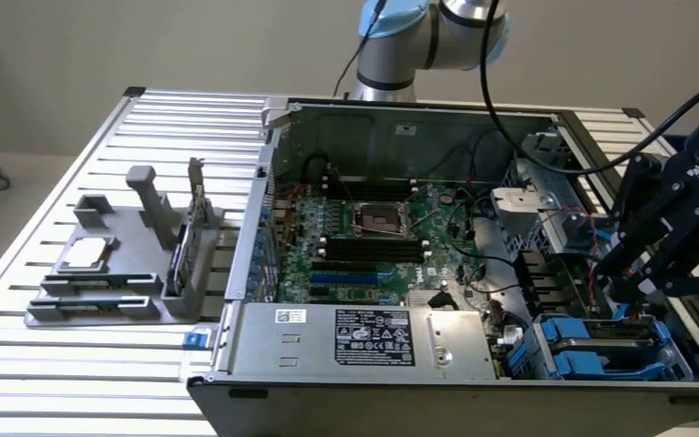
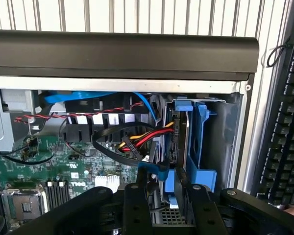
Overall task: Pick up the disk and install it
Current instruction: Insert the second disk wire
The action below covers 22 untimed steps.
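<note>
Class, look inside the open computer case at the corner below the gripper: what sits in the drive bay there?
A disk in a blue rail frame stands on edge in the bay, with red, yellow and black cables beside it. The gripper hangs just above it. The bay's lower part is covered.

— Is there room by the drive bay?
— Not much. The cables hang right beside the blue rail frame.
— And the other side?
— The case wall is close. Open above the motherboard.

Slatted metal table, open computer case, grey fixture tray, possibly plastic.
</note>
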Each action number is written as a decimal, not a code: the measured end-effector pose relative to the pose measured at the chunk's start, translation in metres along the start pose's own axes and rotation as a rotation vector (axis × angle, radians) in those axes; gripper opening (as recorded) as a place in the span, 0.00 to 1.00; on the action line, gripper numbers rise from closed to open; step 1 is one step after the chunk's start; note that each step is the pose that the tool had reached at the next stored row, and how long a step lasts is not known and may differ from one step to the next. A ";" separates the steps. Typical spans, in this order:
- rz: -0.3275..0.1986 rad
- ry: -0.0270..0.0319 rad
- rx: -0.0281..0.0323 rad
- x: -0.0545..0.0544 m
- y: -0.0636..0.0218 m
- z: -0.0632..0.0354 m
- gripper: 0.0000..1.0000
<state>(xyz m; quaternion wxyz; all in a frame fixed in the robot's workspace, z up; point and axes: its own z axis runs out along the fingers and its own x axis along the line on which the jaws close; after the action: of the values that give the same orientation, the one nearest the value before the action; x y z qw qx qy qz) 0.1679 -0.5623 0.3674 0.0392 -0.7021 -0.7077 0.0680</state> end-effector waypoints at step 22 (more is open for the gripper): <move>-0.005 -0.0428 -0.0186 0.009 0.0004 0.0013 0.16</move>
<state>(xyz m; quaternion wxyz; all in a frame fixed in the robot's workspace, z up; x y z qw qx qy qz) 0.1680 -0.5532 0.3657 0.0177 -0.6992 -0.7106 0.0763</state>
